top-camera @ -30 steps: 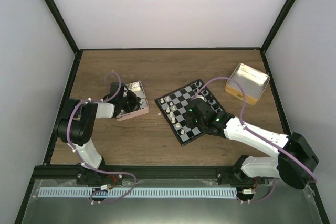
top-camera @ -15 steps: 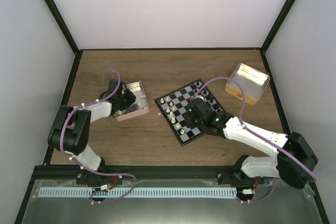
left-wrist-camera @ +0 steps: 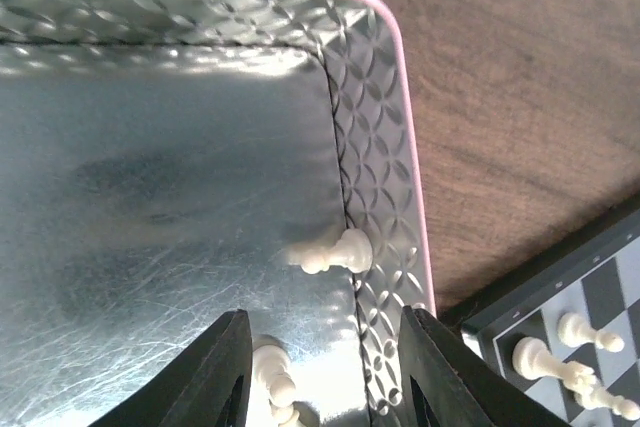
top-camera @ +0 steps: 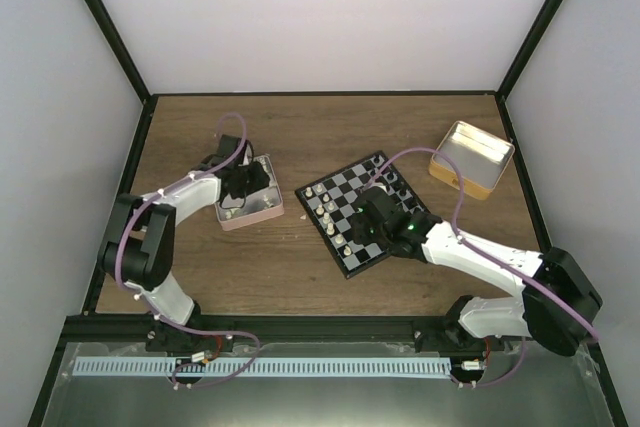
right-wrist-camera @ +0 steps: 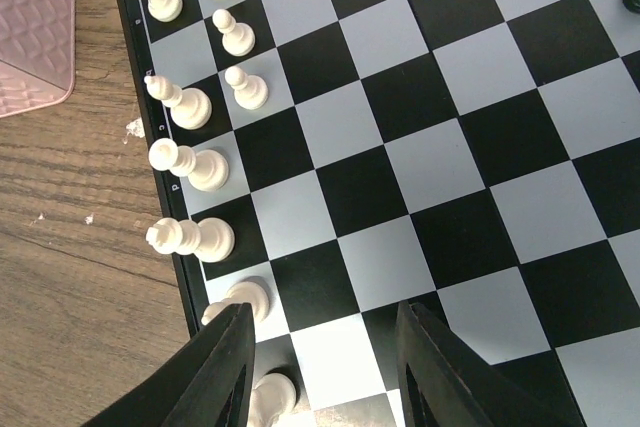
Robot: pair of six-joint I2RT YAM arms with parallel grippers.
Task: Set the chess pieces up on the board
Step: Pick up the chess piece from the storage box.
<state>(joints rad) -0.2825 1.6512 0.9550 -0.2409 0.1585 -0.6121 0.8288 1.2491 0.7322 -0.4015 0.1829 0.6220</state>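
One pawn (left-wrist-camera: 335, 252) beyond left end effector (left-wrist-camera: 322, 332).

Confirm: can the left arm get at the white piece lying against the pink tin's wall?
Probably yes. The left gripper is open over the pink tin, and the white piece lies just ahead of it, uncovered. The wall that the piece rests against may crowd one finger.
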